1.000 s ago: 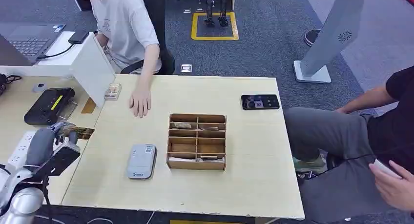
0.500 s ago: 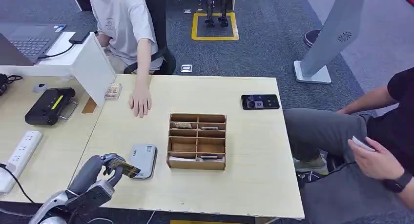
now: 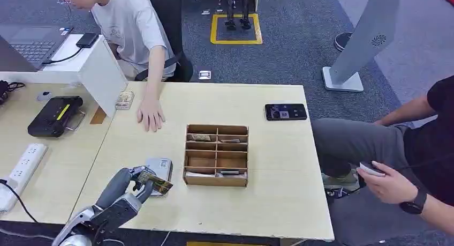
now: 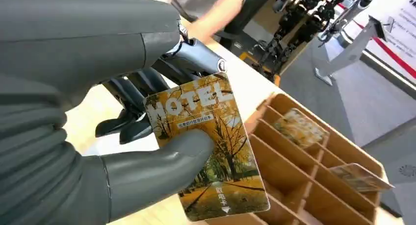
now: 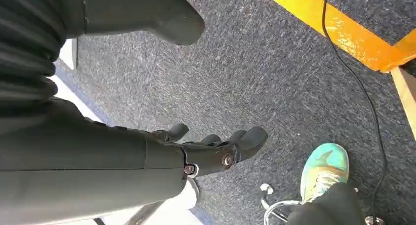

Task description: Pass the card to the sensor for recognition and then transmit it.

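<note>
- Currently pinching the card (image 4: 208, 146) between thumb and fingers: left hand (image 3: 124, 195), at the table's (image 3: 267, 203) near edge.
- Hovering with card's corner over the grey sensor (image 3: 158, 168), just beside the wooden divider box (image 3: 216, 155).
- Hanging off the table over carpet, fingers apart, holding nothing: right hand (image 5: 216, 146).
- Risking a slip under that shallow thumb hold, or a failed read from the tilt.
</note>
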Robot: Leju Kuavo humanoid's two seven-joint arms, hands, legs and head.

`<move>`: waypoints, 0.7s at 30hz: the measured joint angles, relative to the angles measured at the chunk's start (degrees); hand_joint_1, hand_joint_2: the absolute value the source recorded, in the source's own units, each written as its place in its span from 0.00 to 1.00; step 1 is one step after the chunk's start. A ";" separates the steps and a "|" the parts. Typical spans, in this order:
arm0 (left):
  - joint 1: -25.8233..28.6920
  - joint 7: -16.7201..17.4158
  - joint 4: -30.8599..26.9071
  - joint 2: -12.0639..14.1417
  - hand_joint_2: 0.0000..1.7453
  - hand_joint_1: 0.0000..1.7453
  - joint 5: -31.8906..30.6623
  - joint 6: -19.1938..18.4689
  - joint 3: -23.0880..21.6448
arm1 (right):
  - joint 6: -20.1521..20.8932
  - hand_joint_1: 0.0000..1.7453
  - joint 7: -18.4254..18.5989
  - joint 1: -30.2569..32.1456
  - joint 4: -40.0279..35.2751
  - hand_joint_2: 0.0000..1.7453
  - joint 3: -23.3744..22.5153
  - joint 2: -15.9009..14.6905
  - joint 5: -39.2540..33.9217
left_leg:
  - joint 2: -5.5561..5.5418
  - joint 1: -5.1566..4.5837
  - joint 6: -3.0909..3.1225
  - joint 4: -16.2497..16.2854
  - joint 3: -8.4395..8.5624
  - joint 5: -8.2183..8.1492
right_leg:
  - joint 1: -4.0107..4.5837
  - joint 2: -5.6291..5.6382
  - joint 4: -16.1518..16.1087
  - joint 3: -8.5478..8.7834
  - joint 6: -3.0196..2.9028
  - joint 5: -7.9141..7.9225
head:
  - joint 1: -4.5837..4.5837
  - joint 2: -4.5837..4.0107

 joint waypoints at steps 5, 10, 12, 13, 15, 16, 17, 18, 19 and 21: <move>-3.37 4.26 2.65 -3.78 1.00 1.00 -5.82 8.67 -2.98 | 0.27 0.00 1.45 0.12 -0.18 1.00 0.53 0.33 0.48 | 0.01 -0.02 0.02 0.06 -0.01 0.01 | -0.01 0.01 0.00 0.00 0.07 0.06 | 0.00 0.00; -5.13 5.59 5.45 -5.35 1.00 1.00 -7.24 12.17 -3.00 | 0.29 0.00 2.04 0.14 -0.18 1.00 1.09 0.57 0.48 | 0.03 0.00 0.03 0.06 0.00 0.02 | -0.01 0.04 0.00 0.00 0.06 0.07 | 0.00 0.00; -5.24 5.59 6.63 -5.77 1.00 1.00 -8.63 13.56 -2.98 | 0.29 0.00 2.26 0.16 -0.15 1.00 1.31 0.61 0.50 | 0.02 0.01 0.02 0.06 -0.01 0.02 | 0.00 0.03 0.00 -0.01 0.06 0.06 | 0.00 0.00; -5.26 5.59 7.02 -5.92 1.00 1.00 -8.76 13.85 -2.96 | 0.25 0.00 2.26 0.15 -0.15 1.00 1.38 0.63 0.50 | 0.02 0.01 0.02 0.06 -0.01 0.02 | -0.01 0.03 0.00 -0.01 0.06 0.06 | 0.00 0.00; -5.27 5.65 7.92 -6.18 1.00 1.00 -8.74 14.44 -2.67 | 0.12 0.00 2.00 0.14 -0.15 1.00 1.44 0.70 0.46 | 0.02 0.01 0.02 0.05 -0.02 0.02 | 0.00 0.03 0.00 -0.01 0.06 0.06 | -0.02 0.00; -5.26 5.68 8.28 -6.36 1.00 1.00 -8.55 14.70 -2.48 | 0.05 0.00 1.84 0.14 -0.15 1.00 1.42 0.76 0.46 | 0.02 0.01 0.02 0.05 -0.03 0.02 | 0.00 0.03 0.00 -0.01 0.06 0.05 | 0.00 0.00; -5.25 5.68 8.70 -6.51 1.00 1.00 -8.28 14.79 -2.26 | 0.03 0.00 1.80 0.13 -0.13 1.00 1.42 0.81 0.46 | 0.02 0.01 0.03 0.05 -0.04 0.02 | 0.00 0.03 0.00 -0.01 0.06 0.05 | 0.00 0.00; -5.22 5.68 8.96 -6.60 1.00 1.00 -8.15 14.92 -2.13 | -0.01 0.00 1.80 0.13 -0.11 1.00 1.44 0.87 0.48 | 0.02 0.01 0.03 0.05 -0.04 0.02 | 0.00 0.03 0.00 -0.01 0.07 0.05 | 0.00 0.00; -5.15 5.68 9.18 -6.69 1.00 1.00 -8.13 15.09 -1.86 | -0.08 0.00 1.87 0.12 -0.05 1.00 1.47 0.92 0.48 | 0.02 0.00 0.03 0.05 -0.05 0.02 | 0.00 0.03 0.00 -0.01 0.07 0.05 | 0.00 0.00; -5.14 5.68 9.93 -6.95 1.00 1.00 -8.02 15.40 -1.14 | -0.25 0.00 1.89 0.13 0.06 1.00 1.51 0.98 0.48 | 0.02 0.00 0.03 0.05 -0.05 0.02 | 0.00 0.02 0.00 -0.01 0.07 0.05 | 0.00 0.00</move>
